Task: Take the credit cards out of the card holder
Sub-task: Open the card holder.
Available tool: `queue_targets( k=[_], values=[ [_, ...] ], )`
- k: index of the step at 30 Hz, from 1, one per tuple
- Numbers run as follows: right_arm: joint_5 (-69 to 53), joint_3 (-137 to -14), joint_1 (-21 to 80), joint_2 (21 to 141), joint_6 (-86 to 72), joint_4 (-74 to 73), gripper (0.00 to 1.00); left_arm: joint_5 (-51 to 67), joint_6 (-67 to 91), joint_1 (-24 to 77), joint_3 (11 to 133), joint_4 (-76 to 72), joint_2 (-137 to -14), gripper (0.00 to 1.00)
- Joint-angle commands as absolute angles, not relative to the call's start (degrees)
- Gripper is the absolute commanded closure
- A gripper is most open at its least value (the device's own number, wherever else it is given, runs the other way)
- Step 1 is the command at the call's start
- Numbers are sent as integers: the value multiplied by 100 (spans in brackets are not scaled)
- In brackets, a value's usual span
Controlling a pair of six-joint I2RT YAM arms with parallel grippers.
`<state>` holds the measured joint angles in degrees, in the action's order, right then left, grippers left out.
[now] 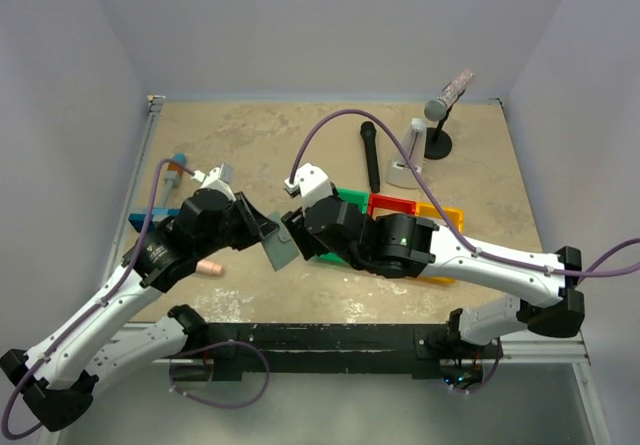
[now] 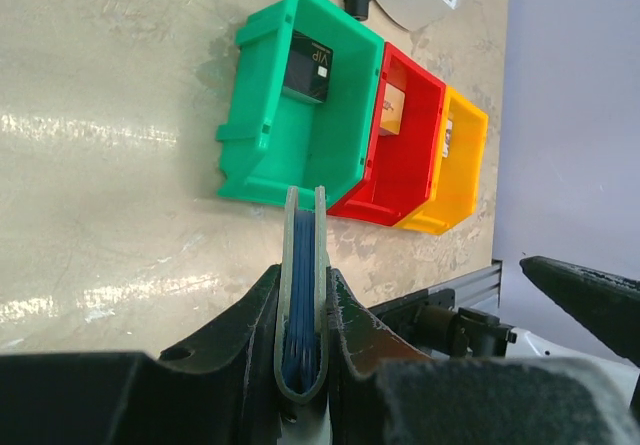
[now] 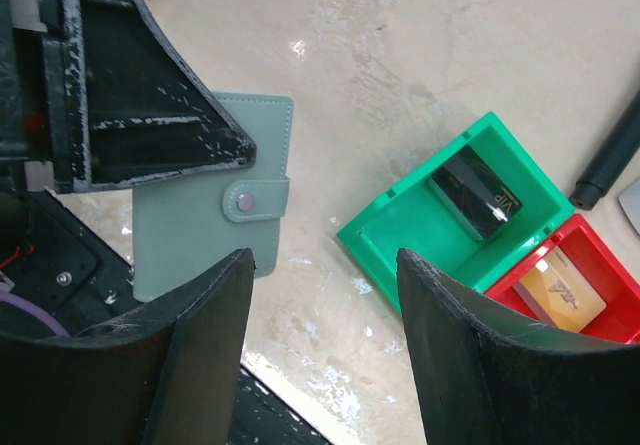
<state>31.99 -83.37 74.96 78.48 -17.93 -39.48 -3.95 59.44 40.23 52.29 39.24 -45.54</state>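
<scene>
- While looking down from the top view: pinching the card holder in the left gripper, raised off the table, between the two arms; hovering the right gripper just beside it on the right, making that the nearer free arm for any pull; contact between them impossible to tell.
- Left wrist view: squeezing both fingers tight on the holder near its folded spine, edge-on; pointing its open edge away from the palm, toward the green bin; running its short side straight out along the fingers; showing blue layers between the panels, cards or lining not telling. Lying already in bins: a dark box in the green, a tan-orange box in the red bin.
- Right wrist view: spreading the right gripper's fingers wide apart, gripping nothing; finding the holder left of the gap, flat face toward the camera, snap tab fastened and facing the gap; probably needing that tab undone first.
</scene>
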Motion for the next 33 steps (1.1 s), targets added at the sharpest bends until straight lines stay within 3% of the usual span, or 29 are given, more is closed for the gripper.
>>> queue_targets(
  k=[1, 18, 33],
  values=[
    [3164, -8745, 7567, 8103, -1740, -3823, 37, -396, 6450, 4052, 5537, 3920, -4553, 100],
    [2716, -8736, 7647, 8393, -1696, -3674, 42, 158, 7040, 4052, 5318, 3437, -4421, 100],
    [3225, -9176, 7664, 8938, -2004, -4447, 53, 510, 7154, 4052, 4975, 2866, -4122, 100]
  ],
)
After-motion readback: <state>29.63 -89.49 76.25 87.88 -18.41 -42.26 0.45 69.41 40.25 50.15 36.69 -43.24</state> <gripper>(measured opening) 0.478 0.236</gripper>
